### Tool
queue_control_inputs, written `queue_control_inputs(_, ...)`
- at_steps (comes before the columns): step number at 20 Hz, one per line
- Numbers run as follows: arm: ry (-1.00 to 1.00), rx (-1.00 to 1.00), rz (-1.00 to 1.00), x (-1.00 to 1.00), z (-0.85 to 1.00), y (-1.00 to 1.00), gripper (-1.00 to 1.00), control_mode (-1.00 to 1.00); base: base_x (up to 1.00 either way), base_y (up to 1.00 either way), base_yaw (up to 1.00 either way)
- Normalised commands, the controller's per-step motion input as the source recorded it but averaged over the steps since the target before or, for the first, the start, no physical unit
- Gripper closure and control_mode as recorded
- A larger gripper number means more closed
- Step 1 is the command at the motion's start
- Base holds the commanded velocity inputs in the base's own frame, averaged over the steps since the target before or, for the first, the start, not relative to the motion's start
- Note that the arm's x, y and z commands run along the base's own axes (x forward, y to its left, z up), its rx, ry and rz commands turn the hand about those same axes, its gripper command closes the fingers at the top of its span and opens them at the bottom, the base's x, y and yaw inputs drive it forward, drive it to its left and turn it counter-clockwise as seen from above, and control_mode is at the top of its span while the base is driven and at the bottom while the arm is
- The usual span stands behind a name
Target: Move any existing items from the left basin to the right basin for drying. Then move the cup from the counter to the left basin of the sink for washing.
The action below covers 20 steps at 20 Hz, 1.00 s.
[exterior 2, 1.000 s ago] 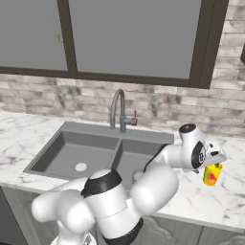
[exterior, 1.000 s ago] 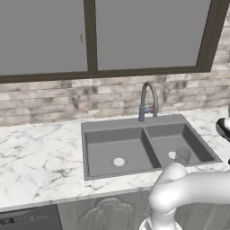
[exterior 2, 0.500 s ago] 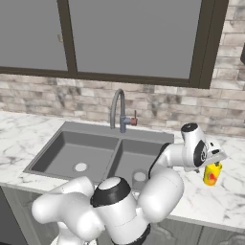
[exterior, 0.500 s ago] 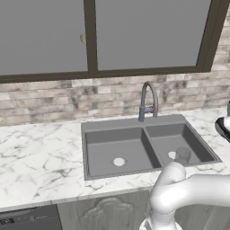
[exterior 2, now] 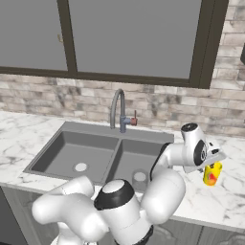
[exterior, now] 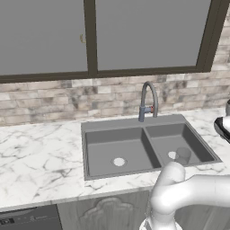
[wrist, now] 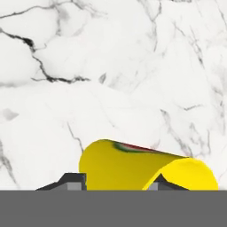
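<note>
Small yellow cup (exterior 2: 212,173) with a red mark, seen on the white marble counter (exterior 2: 225,201) to the right of the sink (exterior 2: 103,155), well apart from the left basin (exterior 2: 67,155). In the hand view, cup (wrist: 142,166) close up, its yellow wall rising between the two dark fingertips (wrist: 73,181) at the bottom edge, pale marble behind it. Gripper (exterior 2: 210,165) directly over the cup, jaws spread either side of its body; cannot tell whether the pads press on the wall or stand just clear. Cup's base hidden in the hand view, so resting or lifted: unclear there; in the right base view, apparently down on the marble.

Arm bent sharply: bulky white links low in front of the cabinet, forearm reaching up and right across the front edge of the right basin (exterior 2: 139,165), wrist turned over the counter, hand pointing down at the cup.

In the right basin, a translucent grey tumbler (exterior: 182,155) upright near the pale drain (exterior: 172,155). Left basin bare around its round drain (exterior: 118,161). Arched grey tap (exterior: 148,101) behind the divider, against a brick backsplash (exterior: 67,99), dark-framed window (exterior: 134,36) above. At the right edge of the left base view, part of the arm's dark and white wrist above the counter.
</note>
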Motion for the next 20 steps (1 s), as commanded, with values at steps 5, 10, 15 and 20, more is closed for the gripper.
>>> queue_control_inputs(5,0.01,0.00,0.02,0.00,-0.01,0.00,1.00,-1.00,0.00,0.00,0.00)
queue_control_inputs(10,-0.02,0.05,0.00,-0.09,0.00,-0.04,1.00,-1.00,0.00,0.00,0.00)
queue_control_inputs(15,0.00,0.00,0.05,-0.26,0.23,0.30,1.00,-1.00,0.00,0.00,0.00)
queue_control_inputs(20,-0.04,0.06,0.10,-0.34,0.30,0.04,1.00,-1.00,0.00,0.00,0.00)
